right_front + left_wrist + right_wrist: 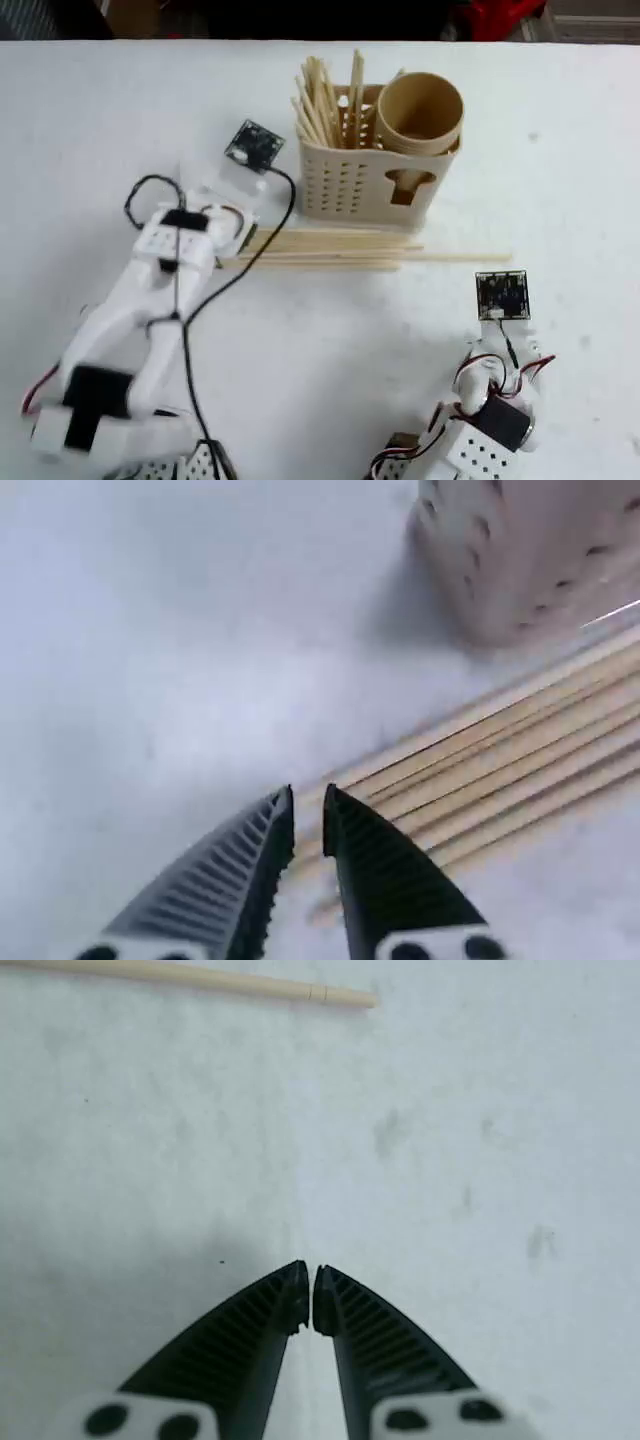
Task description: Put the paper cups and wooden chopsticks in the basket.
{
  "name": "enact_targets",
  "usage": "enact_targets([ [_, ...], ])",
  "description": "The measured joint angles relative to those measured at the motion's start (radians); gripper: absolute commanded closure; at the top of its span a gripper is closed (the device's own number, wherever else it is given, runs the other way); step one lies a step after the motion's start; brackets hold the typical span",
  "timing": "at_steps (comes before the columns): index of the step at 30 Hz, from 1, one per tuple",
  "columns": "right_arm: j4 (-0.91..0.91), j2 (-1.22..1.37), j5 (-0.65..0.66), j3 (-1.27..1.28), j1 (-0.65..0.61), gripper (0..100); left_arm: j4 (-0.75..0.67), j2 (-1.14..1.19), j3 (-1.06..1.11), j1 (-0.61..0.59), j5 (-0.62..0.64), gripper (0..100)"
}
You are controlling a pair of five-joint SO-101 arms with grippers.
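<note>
Lying in a flat bundle just below the basket [350,190], the loose wooden chopsticks [340,250] run left to right across the middle of the high view on the white table [560,180]. One stick reaches farther right than the rest. The basket stands upright at upper centre. It holds a sheaf of chopsticks [325,100] leaning on end in its left half and the stacked paper cups [420,112], mouth up, in its right half.

The left arm [150,290] rises from the lower left corner of the high view and slants up and to the right, its wrist ending over the left end of the loose bundle. A black cable [292,200] loops across it. In the left wrist view, the left gripper [308,805] points down at the stick ends [500,750]. Its fingers are drawn almost together with a narrow slit between them, and no stick is visibly clamped. A corner of the basket [520,560] shows at the upper right.

The right arm [495,400] sits folded at the lower right of the high view, below the right end of the longest stick. In its wrist view, the right gripper [310,1285] has its tips pressed together, holding nothing, above bare table. A single chopstick tip [200,978] crosses the upper left, well apart from the gripper.
</note>
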Motion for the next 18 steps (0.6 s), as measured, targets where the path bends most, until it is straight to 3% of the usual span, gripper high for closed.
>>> enact_targets([
  [10, 0.000, 0.000, 0.000, 0.000, 0.000, 97.4, 0.233, 0.563, -0.543, 0.012, 0.103, 97],
  [18, 0.000, 0.000, 0.000, 0.000, 0.000, 97.4, 0.516, 0.628, -0.675, 0.043, 0.060, 97],
])
